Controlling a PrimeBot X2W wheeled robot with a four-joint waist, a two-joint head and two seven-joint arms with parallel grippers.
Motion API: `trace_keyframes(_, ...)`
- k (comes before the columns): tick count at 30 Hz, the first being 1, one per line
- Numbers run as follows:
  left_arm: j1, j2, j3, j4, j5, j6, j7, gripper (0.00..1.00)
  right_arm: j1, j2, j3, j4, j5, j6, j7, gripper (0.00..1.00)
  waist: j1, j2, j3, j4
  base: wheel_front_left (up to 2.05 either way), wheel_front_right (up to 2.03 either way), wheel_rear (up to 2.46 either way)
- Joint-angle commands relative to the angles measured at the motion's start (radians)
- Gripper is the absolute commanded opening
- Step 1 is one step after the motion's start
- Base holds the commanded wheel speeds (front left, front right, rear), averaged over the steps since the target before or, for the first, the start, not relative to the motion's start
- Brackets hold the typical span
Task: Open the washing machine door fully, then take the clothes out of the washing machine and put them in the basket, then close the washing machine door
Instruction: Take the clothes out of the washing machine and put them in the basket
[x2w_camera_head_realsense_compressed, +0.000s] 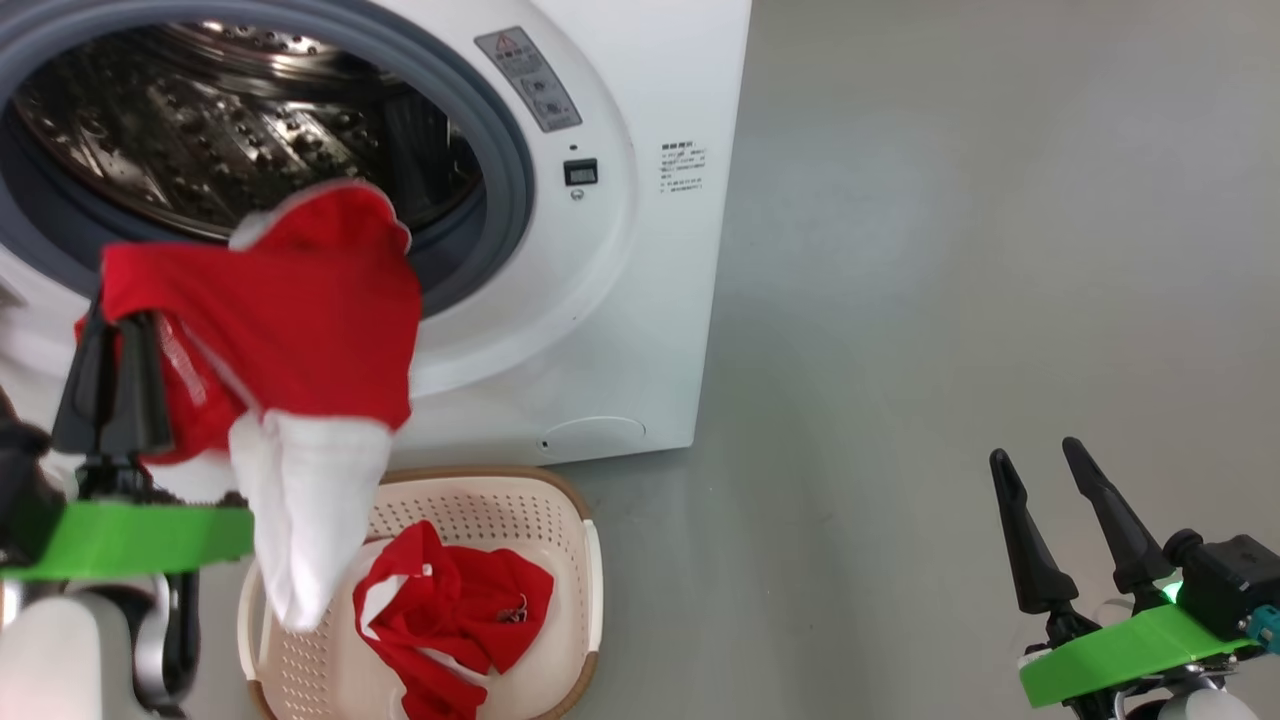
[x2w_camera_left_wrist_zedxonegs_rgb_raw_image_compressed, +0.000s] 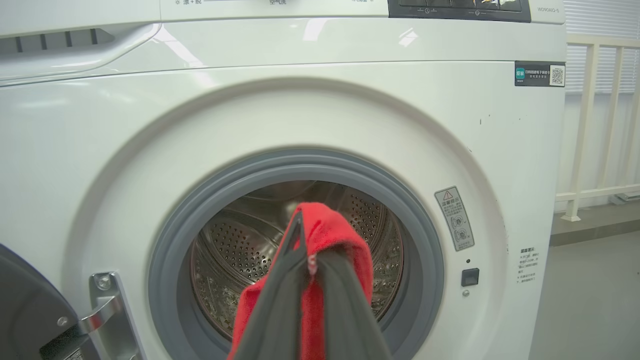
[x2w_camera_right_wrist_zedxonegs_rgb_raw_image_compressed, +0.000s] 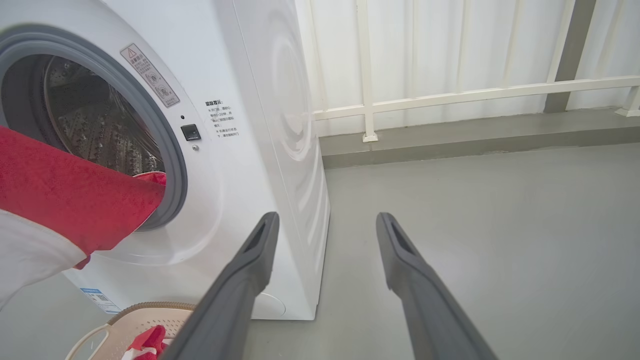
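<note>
Washing machine (x2w_camera_head_realsense_compressed: 650, 300) on grey floor (x2w_camera_head_realsense_compressed: 950, 300); white railing (x2w_camera_right_wrist_zedxonegs_rgb_raw_image_compressed: 450, 95) beyond.

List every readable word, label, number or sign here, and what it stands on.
"WD90", rest blurred: model code on the washing machine panel.
Warning triangle: grey sticker on the front; its print is too small.
QR code: dark sticker; text too small.
Print block beside the latch: unreadable.

Left claw (x2w_camera_head_realsense_compressed: 118, 322) upright, pinched tight on the clothes (x2w_camera_head_realsense_compressed: 320, 310); right claw (x2w_camera_head_realsense_compressed: 1036, 452) low, splayed wide.
</note>
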Motion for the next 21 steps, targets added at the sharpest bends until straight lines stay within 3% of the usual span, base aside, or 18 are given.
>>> trace_keyframes(1,0.019,0.019,0.038,-0.062,-0.004,-0.009,-0.009,0.0,0.006,-0.019,0.01,-0.024,-0.004,0.006,-0.006,1.0,0.0,0.0,-0.018,0.006,0.0,0.0,0.0)
trace_keyframes(16,0.2,-0.038,0.054,-0.347,-0.011,0.002,-0.009,0.0,0.039,-0.03,0.005,-0.03,0.002,0.006,-0.006,1.0,0.0,0.0,-0.04,0.023,0.0,0.0,0.0)
trace_keyframes(21,0.241,-0.05,0.044,-0.347,-0.013,0.01,-0.009,0.0,0.037,-0.029,0.009,-0.031,0.0,0.006,-0.006,1.0,0.0,0.0,-0.032,0.023,0.0,0.0,0.0)
